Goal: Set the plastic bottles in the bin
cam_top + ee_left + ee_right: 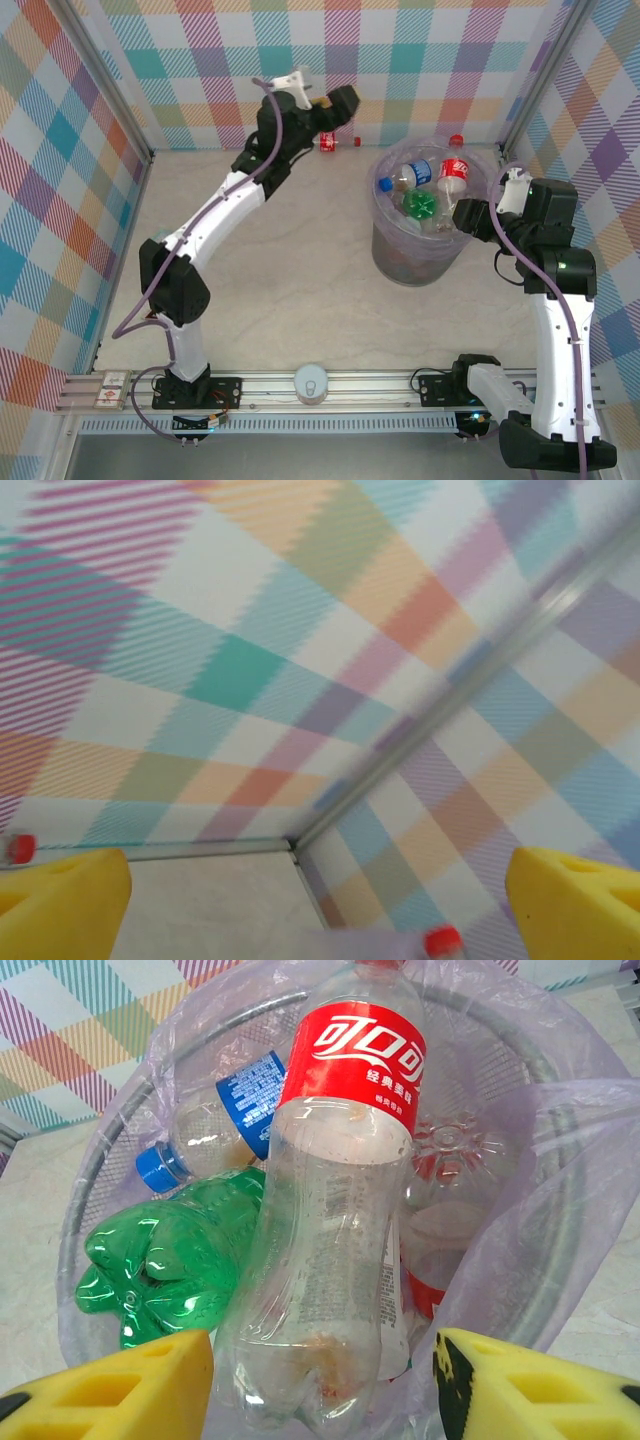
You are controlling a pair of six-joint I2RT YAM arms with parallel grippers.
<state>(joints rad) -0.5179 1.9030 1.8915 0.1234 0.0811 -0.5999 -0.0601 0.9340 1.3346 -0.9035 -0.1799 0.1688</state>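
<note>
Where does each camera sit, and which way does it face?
Top external: above and behind, facing down at the bin; both arms.
Left wrist: on the left gripper, facing the wall corner; fingertips apart.
Right wrist: on the right gripper, facing into the bin; fingertips flank a red-labelled bottle.
Shared, top and right wrist: green bottle.

the pale table [290,290] is carrying the bin [415,262], which is standing toward its right side, while a red-labelled bottle [327,142] is lying near the back wall with a small red cap [357,141] showing just beside it, and another red-capped bottle [456,141] is sitting inside the bin.
</note>
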